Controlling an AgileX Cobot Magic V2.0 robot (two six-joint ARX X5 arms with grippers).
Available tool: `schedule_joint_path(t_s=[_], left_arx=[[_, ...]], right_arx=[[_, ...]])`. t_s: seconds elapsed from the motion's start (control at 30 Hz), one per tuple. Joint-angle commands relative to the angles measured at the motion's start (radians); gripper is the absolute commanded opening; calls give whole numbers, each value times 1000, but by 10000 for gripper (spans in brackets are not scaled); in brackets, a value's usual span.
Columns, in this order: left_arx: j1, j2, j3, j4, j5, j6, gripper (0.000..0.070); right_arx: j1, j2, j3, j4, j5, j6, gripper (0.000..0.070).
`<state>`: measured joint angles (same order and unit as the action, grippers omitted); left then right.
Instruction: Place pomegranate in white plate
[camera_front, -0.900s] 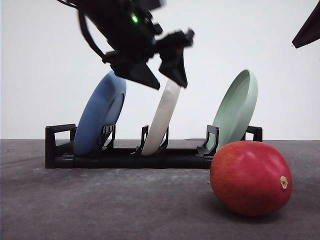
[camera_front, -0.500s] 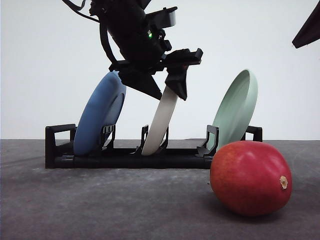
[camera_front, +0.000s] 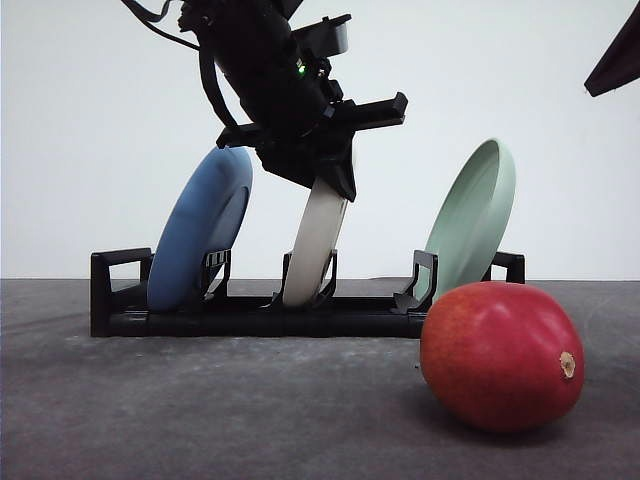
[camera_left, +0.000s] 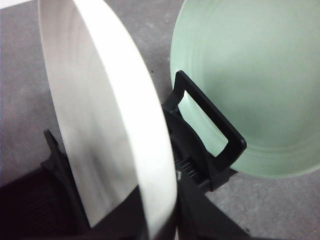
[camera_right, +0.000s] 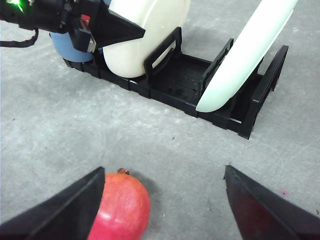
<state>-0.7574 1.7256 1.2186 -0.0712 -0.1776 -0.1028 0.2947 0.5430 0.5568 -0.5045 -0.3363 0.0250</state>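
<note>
Altogether three plates (camera_front: 316, 240), one pomegranate (camera_front: 500, 355)

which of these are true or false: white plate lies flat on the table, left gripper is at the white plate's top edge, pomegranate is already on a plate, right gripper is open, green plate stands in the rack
1. The white plate lies flat on the table. False: it stands on edge in the black rack, between the blue plate and the green plate.
2. The left gripper is at the white plate's top edge. True.
3. The pomegranate is already on a plate. False: it sits on the grey table, in front of the rack.
4. The right gripper is open. True: its fingers stand wide apart, holding nothing.
5. The green plate stands in the rack. True.
</note>
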Motion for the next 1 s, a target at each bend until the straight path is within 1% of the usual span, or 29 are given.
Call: schedule_joint_path(t_s=[0.0,0.27,0.53,0.7,0.8,0.97], left_arx=[[-9,14,29,10,3,-21,13],[-11,-25,35,10,6,-22,13],[-17,-117,35,6,7,-22,13],[-30,-188,35,-1,22,-22,13],[-43,-236,35,-30,38,-22,13],[-63,-323,35,-137,121,-22,13]], right_arx=[[4,4,14,11,3,0,481],[4,4,14,11,3,1,482],[4,4,14,11,3,0,481],[4,4,14,11,3,0,481],[4,4,14,11,3,0,481],[4,4,14,11,3,0,481]])
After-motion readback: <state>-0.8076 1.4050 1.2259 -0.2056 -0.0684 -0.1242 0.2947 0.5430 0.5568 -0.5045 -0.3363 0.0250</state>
